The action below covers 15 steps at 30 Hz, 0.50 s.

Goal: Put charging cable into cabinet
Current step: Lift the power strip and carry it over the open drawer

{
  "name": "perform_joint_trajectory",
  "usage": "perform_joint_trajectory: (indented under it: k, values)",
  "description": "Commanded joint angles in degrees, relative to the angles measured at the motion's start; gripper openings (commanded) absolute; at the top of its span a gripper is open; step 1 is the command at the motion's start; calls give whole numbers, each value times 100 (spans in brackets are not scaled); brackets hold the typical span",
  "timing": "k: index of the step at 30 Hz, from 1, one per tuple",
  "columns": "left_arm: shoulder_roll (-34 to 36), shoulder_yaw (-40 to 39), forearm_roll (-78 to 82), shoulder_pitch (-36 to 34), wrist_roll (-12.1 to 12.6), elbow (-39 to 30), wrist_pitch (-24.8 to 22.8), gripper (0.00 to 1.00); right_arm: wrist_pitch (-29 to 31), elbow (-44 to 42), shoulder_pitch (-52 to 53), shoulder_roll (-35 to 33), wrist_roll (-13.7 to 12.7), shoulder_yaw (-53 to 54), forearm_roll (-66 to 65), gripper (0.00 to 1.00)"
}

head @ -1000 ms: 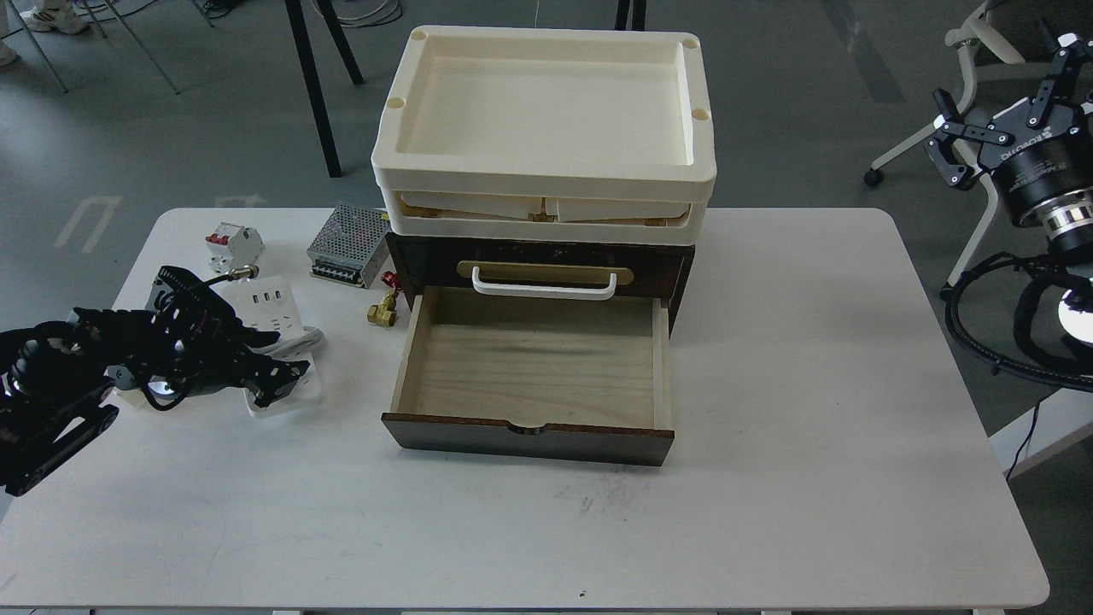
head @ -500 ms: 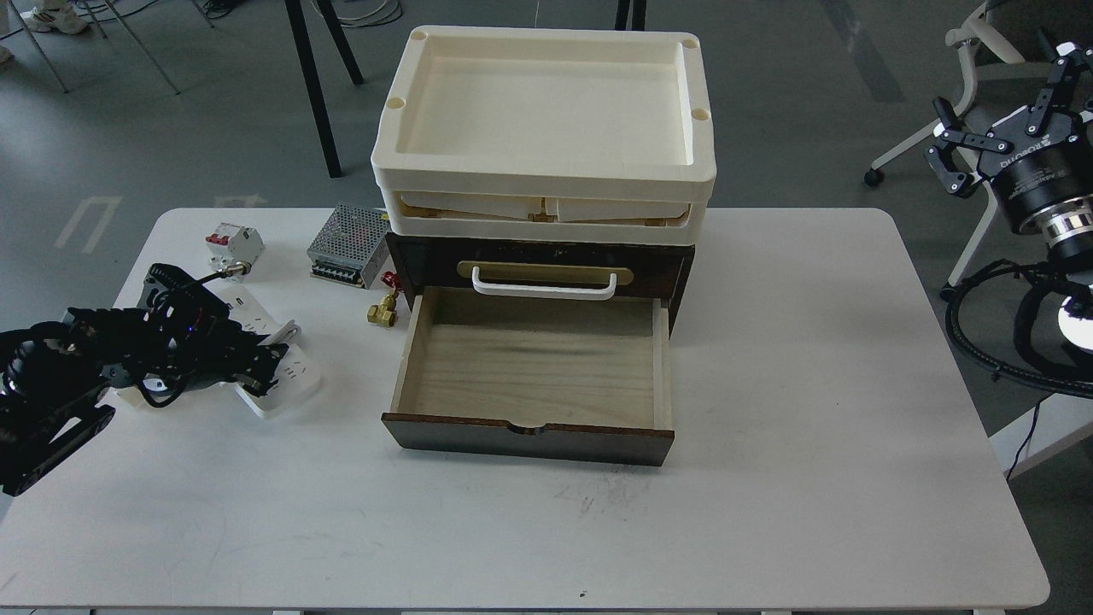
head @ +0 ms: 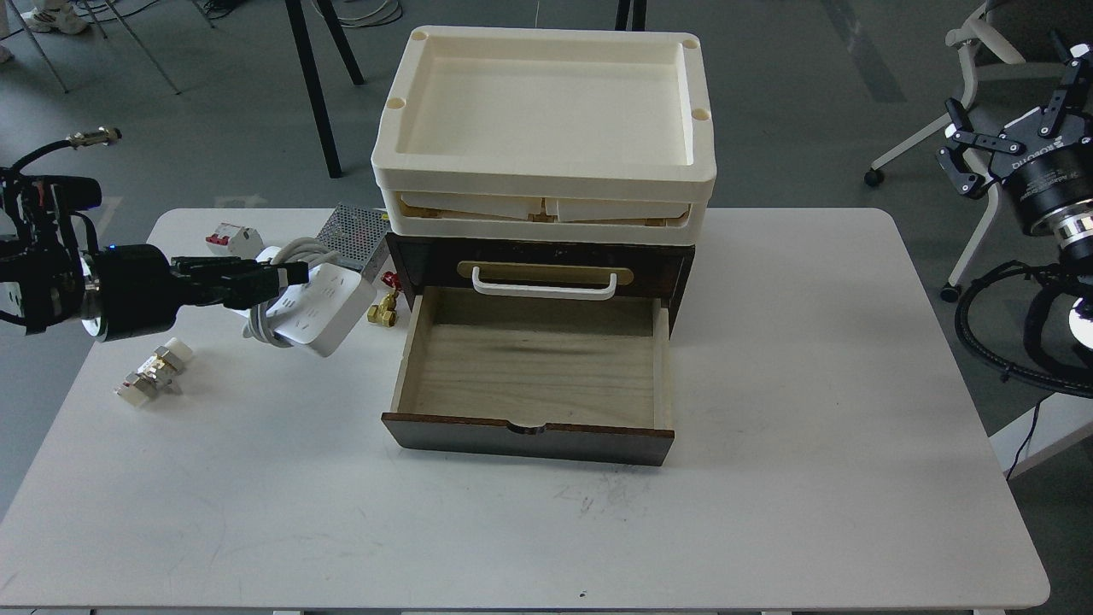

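My left gripper (head: 277, 282) is shut on the charging cable (head: 320, 307), a white power strip with its cord coiled around it. It holds the strip tilted in the air above the table, just left of the cabinet (head: 538, 265). The cabinet is dark brown, with a white handle (head: 544, 286) on a brass plate. Its light wood drawer (head: 534, 363) is pulled out and empty. My right gripper (head: 1008, 137) is open, raised off the table's right edge, far from everything.
Two stacked cream trays (head: 546, 128) sit on top of the cabinet. A perforated metal power supply box (head: 350, 231) and a white-and-red circuit breaker (head: 232, 239) lie behind the strip. A brass fitting (head: 382, 312) lies by the drawer's left side. A small metal connector (head: 152, 383) lies at left.
My left gripper has lifted the power strip off the table and carried it up and right toward the drawer. The small connector it had covered now shows. The right gripper drifted slightly.
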Motion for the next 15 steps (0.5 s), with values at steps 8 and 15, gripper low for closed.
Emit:
perform_joint_trajectory:
  k: [8,15]
  values:
    - [-1599,41,-1889,606,130,-380,539,1,0,6,-38,-105,0,13,0,100]
    - [-2533,49,-1845,1011,122,711,548,1,0,6,-47,-157,0,22,0,100]
